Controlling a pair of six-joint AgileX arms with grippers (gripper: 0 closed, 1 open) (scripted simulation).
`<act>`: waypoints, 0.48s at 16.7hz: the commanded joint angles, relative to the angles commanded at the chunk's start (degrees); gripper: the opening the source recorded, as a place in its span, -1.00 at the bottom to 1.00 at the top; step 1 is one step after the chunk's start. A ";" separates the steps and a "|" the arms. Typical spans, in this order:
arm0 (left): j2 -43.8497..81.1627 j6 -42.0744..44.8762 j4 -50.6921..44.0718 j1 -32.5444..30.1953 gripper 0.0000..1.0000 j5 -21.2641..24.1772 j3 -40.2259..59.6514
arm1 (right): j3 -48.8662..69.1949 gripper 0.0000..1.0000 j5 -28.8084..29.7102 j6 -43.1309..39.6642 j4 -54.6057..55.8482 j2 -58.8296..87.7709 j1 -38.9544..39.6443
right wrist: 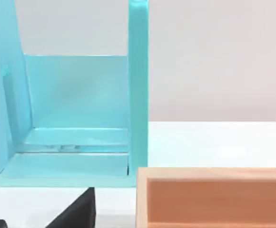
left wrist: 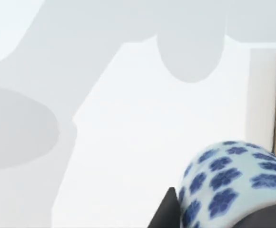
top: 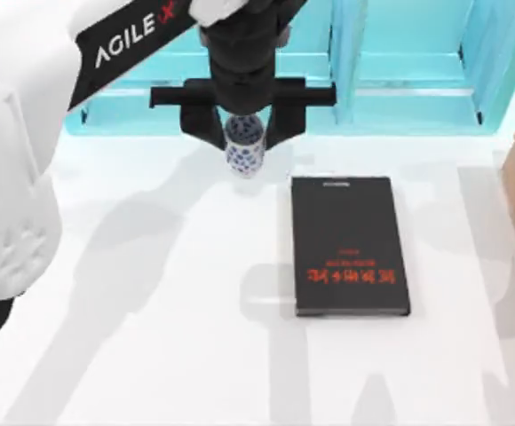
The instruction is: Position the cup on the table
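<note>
Top view: "AGILE X"-lettered left gripper (top: pixel 243 133) clamped on cup (top: pixel 244 151), beside red-lettered book (top: pixel 350 245).

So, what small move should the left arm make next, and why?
Probably lower straight down. The left tool holds the cup between its fingers, above bare table in front of the shelf, left of the black book. The cup's contact with the table is unclear.

Glossy glazed cup (top: pixel 244 151), smooth matt table (top: pixel 151 355), matt black book (top: pixel 350 245)
</note>
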 joint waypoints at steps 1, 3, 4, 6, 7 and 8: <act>-2.87 3.44 0.97 3.86 -1.00 0.58 -3.81 | 0.00 1.00 0.00 0.00 0.00 0.00 0.00; -9.34 10.67 3.14 11.95 -1.00 1.80 -12.51 | 0.00 1.00 0.00 0.00 0.00 0.00 0.00; -12.84 14.26 4.30 15.98 -1.00 2.41 -17.29 | 0.00 1.00 0.00 0.00 0.00 0.00 0.00; -20.02 21.08 6.69 23.59 -1.00 3.59 -27.21 | 0.00 1.00 0.00 0.00 0.00 0.00 0.00; -23.60 24.20 7.87 26.99 -1.00 4.14 -32.04 | 0.00 1.00 0.00 0.00 0.00 0.00 0.00; -27.09 27.06 9.01 29.92 -1.00 4.64 -36.60 | 0.00 1.00 0.00 0.00 0.00 0.00 0.00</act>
